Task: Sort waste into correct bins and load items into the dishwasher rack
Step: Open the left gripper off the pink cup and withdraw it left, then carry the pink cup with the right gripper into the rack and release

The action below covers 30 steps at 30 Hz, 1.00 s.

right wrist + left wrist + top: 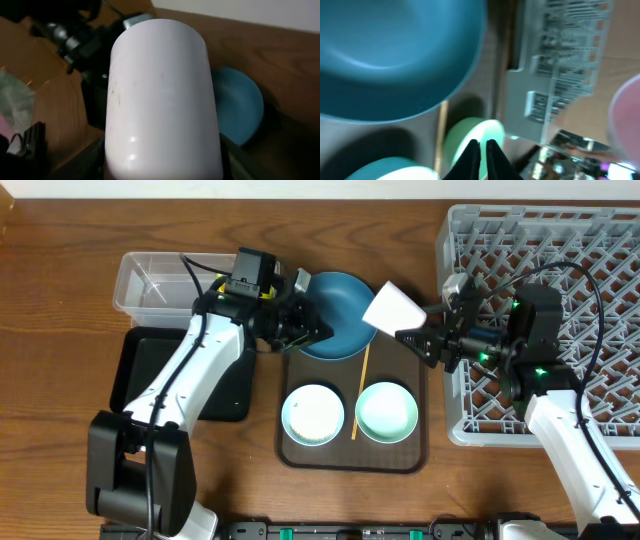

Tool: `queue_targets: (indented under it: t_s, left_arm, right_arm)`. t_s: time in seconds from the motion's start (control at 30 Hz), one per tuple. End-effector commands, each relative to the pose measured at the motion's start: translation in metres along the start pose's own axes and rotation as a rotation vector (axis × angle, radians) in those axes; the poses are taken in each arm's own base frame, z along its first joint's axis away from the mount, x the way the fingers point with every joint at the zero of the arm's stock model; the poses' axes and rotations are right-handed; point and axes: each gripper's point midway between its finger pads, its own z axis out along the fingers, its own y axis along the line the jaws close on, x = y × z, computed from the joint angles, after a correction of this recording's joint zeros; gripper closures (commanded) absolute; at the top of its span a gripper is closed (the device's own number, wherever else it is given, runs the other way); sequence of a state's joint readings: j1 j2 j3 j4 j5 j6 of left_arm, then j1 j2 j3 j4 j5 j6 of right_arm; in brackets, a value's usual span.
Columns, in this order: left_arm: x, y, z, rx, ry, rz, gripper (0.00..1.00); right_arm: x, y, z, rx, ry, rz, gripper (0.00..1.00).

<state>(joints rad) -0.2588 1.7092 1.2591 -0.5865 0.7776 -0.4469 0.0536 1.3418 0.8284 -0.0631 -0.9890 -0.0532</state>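
On the tabletop, the clear tub point(150, 280) and black tray point(140, 370) lie leftmost, then the left end effector point(308, 330) – fingers pressed together – beside the blue bowl point(340, 320), and the right end effector point(408, 333) pinching the pale cup point(392, 308) – tilted in the air between bowl and grey rack point(560, 270).
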Motion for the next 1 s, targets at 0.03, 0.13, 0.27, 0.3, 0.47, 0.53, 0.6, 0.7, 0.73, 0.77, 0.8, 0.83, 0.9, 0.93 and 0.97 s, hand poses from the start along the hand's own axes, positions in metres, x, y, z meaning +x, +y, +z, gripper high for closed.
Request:
queue_targets:
  t_s: [0.03, 0.13, 0.27, 0.3, 0.47, 0.53, 0.6, 0.7, 0.73, 0.77, 0.8, 0.83, 0.9, 0.93, 0.97]
  left_arm:
    - [-0.013, 0.026, -0.018, -0.126, -0.07, 0.055, 0.94]
    - [-0.016, 0.035, -0.039, -0.194, -0.121, 0.062, 0.94]
    - [-0.02, 0.035, -0.066, -0.267, -0.205, 0.094, 0.94]
    - [-0.02, 0.034, -0.072, -0.282, -0.225, 0.1, 0.93]
    - [-0.018, 0.031, -0.091, -0.331, -0.28, 0.116, 0.94]
    - [-0.016, 0.034, -0.096, -0.359, -0.291, 0.112, 0.94]
    - [-0.016, 0.04, -0.101, -0.402, -0.304, 0.106, 0.93]
    - [-0.016, 0.05, -0.106, -0.463, -0.314, 0.094, 0.93]
    - [-0.016, 0.053, -0.107, -0.478, -0.316, 0.09, 0.94]
    - [-0.015, 0.054, -0.108, -0.488, -0.316, 0.087, 0.93]
    - [-0.015, 0.056, -0.108, -0.495, -0.315, 0.085, 0.94]
    - [-0.014, 0.056, -0.108, -0.496, -0.313, 0.084, 0.93]
    - [-0.014, 0.056, -0.108, -0.496, -0.312, 0.084, 0.94]
    - [-0.014, 0.056, -0.108, -0.496, -0.312, 0.084, 0.94]
    - [-0.014, 0.056, -0.108, -0.496, -0.312, 0.084, 0.94]
  right_arm:
    - [0.002, -0.021, -0.006, 0.101, 0.008, 0.07, 0.92]
    - [0.011, -0.031, -0.011, 0.189, 0.041, 0.107, 0.99]
    - [0.016, -0.041, -0.026, 0.331, 0.087, 0.144, 0.99]
    - [0.016, -0.041, -0.03, 0.357, 0.096, 0.151, 0.99]
    - [0.012, -0.045, -0.065, 0.569, 0.177, 0.195, 0.99]
    - [0.01, -0.045, -0.081, 0.65, 0.209, 0.207, 0.99]
    - [0.008, -0.045, -0.095, 0.718, 0.239, 0.216, 0.99]
    - [0.009, -0.047, -0.119, 0.826, 0.283, 0.269, 0.99]
    - [0.01, -0.047, -0.125, 0.85, 0.293, 0.283, 0.99]
    - [0.012, -0.048, -0.135, 0.881, 0.306, 0.303, 0.99]
    - [0.014, -0.05, -0.145, 0.916, 0.316, 0.33, 0.99]
    - [0.016, -0.051, -0.154, 0.948, 0.327, 0.36, 0.99]
    - [0.019, -0.053, -0.17, 0.981, 0.343, 0.412, 0.99]
    - [0.021, -0.054, -0.178, 0.998, 0.352, 0.443, 0.99]
    - [0.023, -0.056, -0.186, 1.015, 0.361, 0.476, 0.99]
